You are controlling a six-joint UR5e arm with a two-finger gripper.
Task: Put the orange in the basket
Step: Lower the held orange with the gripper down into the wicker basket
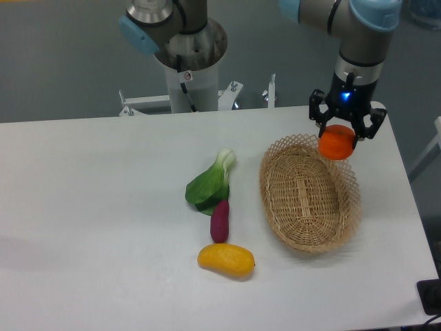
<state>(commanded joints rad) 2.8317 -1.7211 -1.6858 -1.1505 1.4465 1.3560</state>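
Observation:
The orange [336, 143] is a small round orange-red fruit held in the air, with my gripper [340, 134] shut on it from above. It hangs just over the far right rim of the basket [275, 200], an oval tan wicker basket with a lacy edge lying on the right part of the white table. The basket's inside shows nothing in it. The gripper's black fingers [363, 126] flank the fruit on both sides.
Left of the basket lie a green leafy vegetable [209, 183], a purple sweet potato [220, 221] and an oblong yellow mango-like fruit [226, 260]. The robot's base column [190, 69] stands at the table's far edge. The table's right edge [406, 200] runs close to the basket.

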